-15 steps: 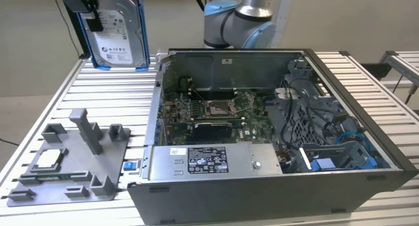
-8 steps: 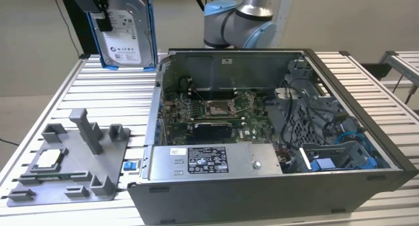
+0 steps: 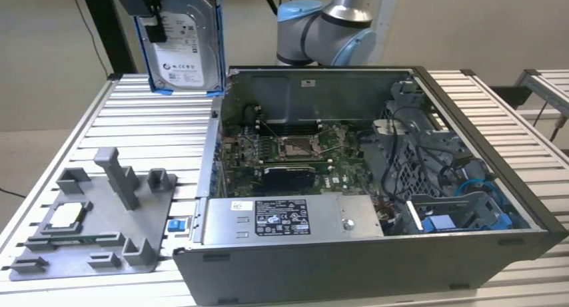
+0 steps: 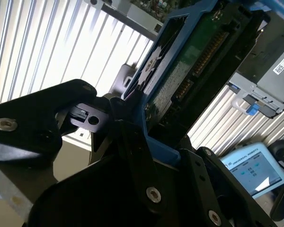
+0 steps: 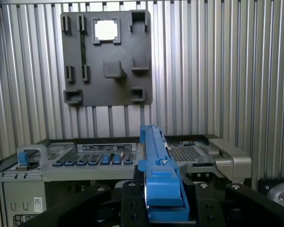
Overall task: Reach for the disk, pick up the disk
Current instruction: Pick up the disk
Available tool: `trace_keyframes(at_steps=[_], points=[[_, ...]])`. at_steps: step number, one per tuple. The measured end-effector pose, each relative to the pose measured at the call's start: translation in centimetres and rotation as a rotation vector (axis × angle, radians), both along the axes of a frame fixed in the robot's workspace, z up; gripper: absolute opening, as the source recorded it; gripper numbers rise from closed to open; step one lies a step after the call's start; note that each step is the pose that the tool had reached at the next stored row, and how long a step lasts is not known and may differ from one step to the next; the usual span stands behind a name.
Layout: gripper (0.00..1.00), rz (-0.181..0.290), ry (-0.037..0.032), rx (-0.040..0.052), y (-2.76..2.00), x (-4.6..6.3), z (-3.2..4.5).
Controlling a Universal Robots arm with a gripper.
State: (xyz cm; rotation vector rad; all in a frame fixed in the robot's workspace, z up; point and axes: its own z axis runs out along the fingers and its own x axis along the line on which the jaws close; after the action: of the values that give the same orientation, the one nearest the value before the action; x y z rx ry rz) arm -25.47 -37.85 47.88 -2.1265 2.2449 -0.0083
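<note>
The disk [image 3: 184, 44], a silver drive with a white label and blue rails, hangs upright high above the slatted table at the exterior view's upper left, clear of every surface. My gripper [image 3: 148, 14] is shut on it from above. In the first wrist view the disk [image 5: 159, 176] shows edge-on, its blue rail clamped between my black fingers [image 5: 130, 198]. The second wrist view shows the green circuit-board underside of the disk [image 4: 191, 61] inside its blue frame, held by the gripper [image 4: 143, 128].
An open computer case [image 3: 356, 264] lies on the table [image 3: 151, 134], with a blue bracket [image 3: 442, 224] in its near right corner. A grey fixture plate [image 3: 100, 220] with a small square chip [image 3: 68, 216] sits at the left. The arm's base [image 3: 324, 27] stands behind the case.
</note>
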Motion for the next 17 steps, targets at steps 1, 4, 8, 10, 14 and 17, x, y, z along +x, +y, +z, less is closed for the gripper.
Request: trace_keyframes(at_steps=[1,4,8,10,14,17], points=[[0.0,0.0,0.0,0.0,0.0,0.2,0.0],[0.0,0.0,-0.0001,0.0001,0.0,0.9,-0.01],[0.0,0.0,0.0,0.0,0.0,1.8,0.0],[0.0,0.0,0.0,0.0,0.0,2.3,0.0],[0.0,0.0,0.0001,0.0,0.0,3.4,0.0],[0.0,0.0,0.0004,0.0,0.0,4.3,0.0]])
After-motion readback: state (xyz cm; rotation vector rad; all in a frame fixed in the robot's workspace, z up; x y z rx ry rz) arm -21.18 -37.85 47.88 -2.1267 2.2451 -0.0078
